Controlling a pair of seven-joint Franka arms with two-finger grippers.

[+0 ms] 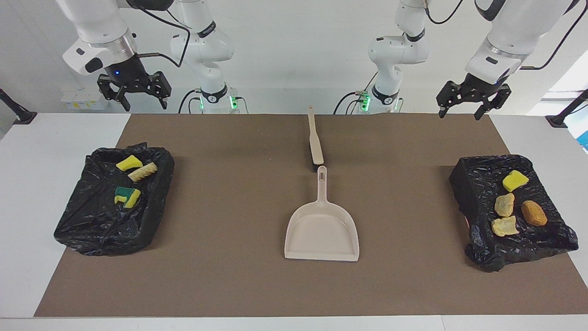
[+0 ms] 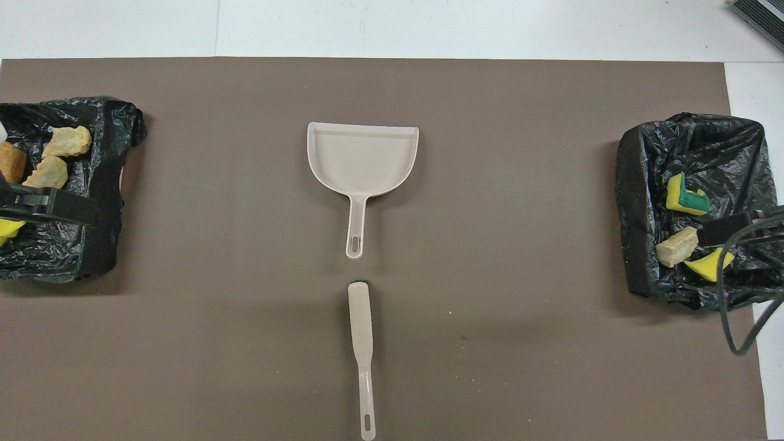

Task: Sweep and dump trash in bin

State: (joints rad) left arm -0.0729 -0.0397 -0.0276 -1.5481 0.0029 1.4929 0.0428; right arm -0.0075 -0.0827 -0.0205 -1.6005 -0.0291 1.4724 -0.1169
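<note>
Trash, right arm's end: three pieces lying in the black-lined bin (image 1: 115, 202) — a yellow sponge wedge (image 1: 128, 162), a pale tan ridged lump (image 1: 142, 171) touching it, and a green-backed yellow sponge scrap (image 1: 127, 196) a little farther from the robots.
Trash, left arm's end: four pieces in the other black-lined bin (image 1: 477, 184) — a yellow sponge piece (image 1: 515, 180), two tan lumps (image 1: 504, 205) and (image 1: 505, 226), and an orange-brown lump (image 1: 534, 213) beside them.
Dustpan (image 1: 321, 232): beige, flat on the brown mat (image 1: 229, 276) mid-table, nothing in it, handle pointing toward the robots.
Brush (image 1: 315, 142): beige, lying in line with the dustpan's handle, nearer to the robots, bristle end just short of that handle.
Left gripper (image 1: 463, 111): raised in the air over the mat's edge at its own end of the table, fingers spread wide, holding and touching nothing.
Right gripper (image 1: 146, 104): raised over its own end of the table, fingers likewise spread apart, holding nothing.
</note>
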